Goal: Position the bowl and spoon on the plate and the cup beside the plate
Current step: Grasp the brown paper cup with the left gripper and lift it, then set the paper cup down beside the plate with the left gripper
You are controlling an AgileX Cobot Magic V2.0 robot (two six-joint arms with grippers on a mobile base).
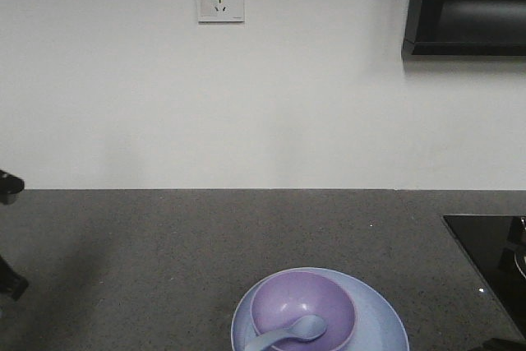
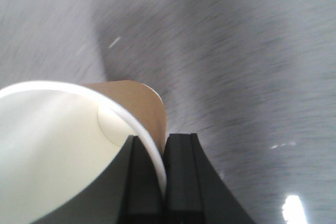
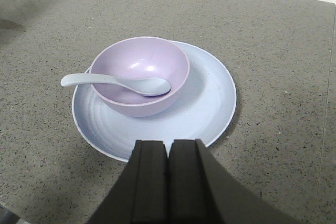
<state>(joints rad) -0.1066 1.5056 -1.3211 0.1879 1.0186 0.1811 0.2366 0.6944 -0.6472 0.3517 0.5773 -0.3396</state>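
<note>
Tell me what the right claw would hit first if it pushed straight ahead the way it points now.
Most likely the near rim of the plate, just ahead of the shut right claw; beyond it sits the bowl holding the spoon. Depth is uncertain.

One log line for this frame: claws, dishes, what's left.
left claw: shut on cup rim | right claw: shut, empty | bowl on plate, spoon in bowl | left: set cup beside plate

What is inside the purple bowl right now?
The spoon lies in the bowl, scoop inside and handle sticking out over the rim. The bowl sits on the plate. The patch of bowl floor under the scoop is hidden.
</note>
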